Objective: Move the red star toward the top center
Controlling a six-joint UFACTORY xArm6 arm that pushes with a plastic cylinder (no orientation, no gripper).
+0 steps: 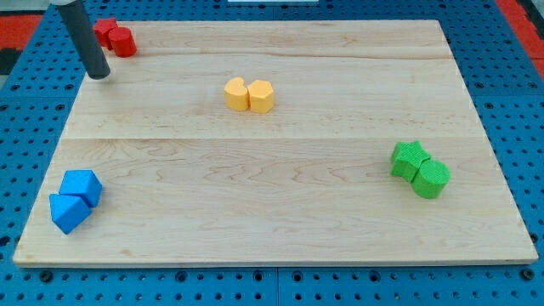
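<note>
My bare tip [100, 75] rests just below-left of the red star [104, 31], which sits in the top-left corner, so the push remains undone

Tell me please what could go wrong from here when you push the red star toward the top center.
1. The red star touches a red cylinder on its right; pushing rightward would probably drag both along.
2. Both sit at the board's top left corner, so a slightly wrong angle could slide the star off the edge.
3. My tip is below and left of the star, not behind it, so I may only clip it.
</note>
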